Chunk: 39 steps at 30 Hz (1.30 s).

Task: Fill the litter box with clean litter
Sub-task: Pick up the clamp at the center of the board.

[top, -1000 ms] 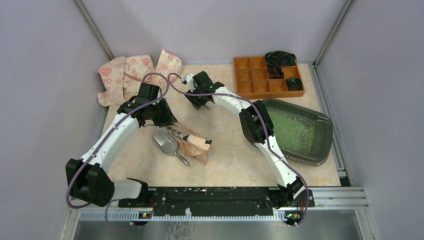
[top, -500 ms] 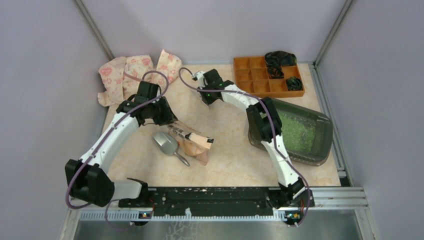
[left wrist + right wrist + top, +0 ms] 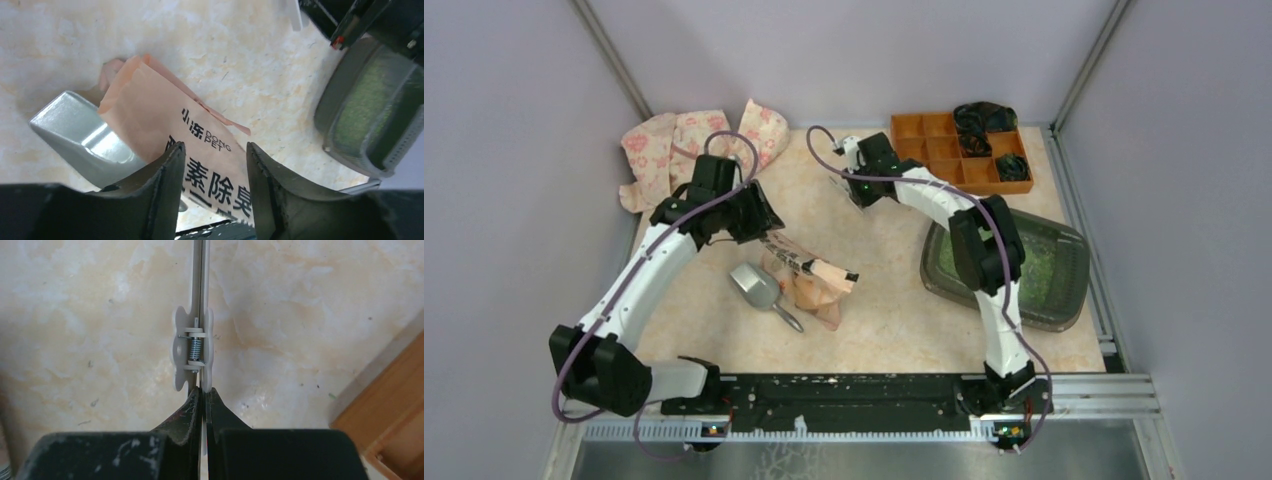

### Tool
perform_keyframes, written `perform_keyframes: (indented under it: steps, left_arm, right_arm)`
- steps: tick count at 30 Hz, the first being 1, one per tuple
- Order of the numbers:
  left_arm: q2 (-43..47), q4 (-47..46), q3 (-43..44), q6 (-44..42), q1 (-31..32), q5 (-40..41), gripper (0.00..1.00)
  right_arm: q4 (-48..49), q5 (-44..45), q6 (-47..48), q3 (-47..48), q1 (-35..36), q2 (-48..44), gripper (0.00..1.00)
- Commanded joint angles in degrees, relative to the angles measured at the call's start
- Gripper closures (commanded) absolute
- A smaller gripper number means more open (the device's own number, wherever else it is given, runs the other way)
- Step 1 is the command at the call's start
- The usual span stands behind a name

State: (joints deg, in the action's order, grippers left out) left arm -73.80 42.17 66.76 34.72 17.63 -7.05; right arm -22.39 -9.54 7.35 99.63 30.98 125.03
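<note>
Box (image 3: 1079,270) near right, part-hidden under right arm; rigid tray.
Litter (image 3: 1042,265) lies inside box; loose, light granules, spill easily, so pour or scoop, no pinching.
Bag (image 3: 809,285) mid-table: soft, crinkly, likely slumps. Left gripper (image 3: 214,150) opens over its printed face, jaws part-spread.
Scoop (image 3: 757,287) just left of bag.
Right gripper (image 3: 202,391) pinched tight on white clip (image 3: 194,347).
Bag mouth and fill level: can't tell.
</note>
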Motion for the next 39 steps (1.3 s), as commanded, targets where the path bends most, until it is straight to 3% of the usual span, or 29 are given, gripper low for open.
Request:
perform_keyframes:
  steps: [1,6,12,15,19,25,33,39]
  left_arm:
    - [1.4,-3.6,4.8,-1.4,0.0,-2.3,0.44]
    - [1.2,-5.1,8.6,-2.7,-0.1,-2.7,0.36]
    - [3.3,-11.4,8.2,-3.3,-0.1,-7.4,0.25]
    - [5.2,-19.2,4.5,-2.7,-0.2,-15.5,0.23]
    - [9.5,-36.6,-4.6,1.4,-0.2,-25.7,0.15]
    - [13.8,-62.9,-15.0,10.9,-0.2,-37.3,0.11]
    - [12.7,-77.4,-18.3,17.9,-0.2,-41.3,0.11]
    - [11.7,-83.4,-19.6,21.9,-0.3,-40.8,0.12]
  right_arm:
    - [5.8,0.2,-0.9,-2.7,-0.7,-13.1,1.00]
    - [7.5,-1.7,-2.6,-8.1,-2.6,-23.7,1.00]
    - [14.0,-13.3,-11.5,-17.6,-6.5,-37.6,1.00]
    - [16.5,-23.0,-18.0,-20.2,-8.3,-41.3,1.00]
    - [32.1,-38.4,-34.2,-27.4,-9.8,-45.2,1.00]
    - [53.3,-48.1,-54.7,-36.8,-9.9,-46.3,1.00]
    - [81.1,-53.7,-77.6,-42.7,-8.7,-43.1,1.00]
    - [84.1,-53.1,-79.1,-44.3,-5.6,-41.6,1.00]
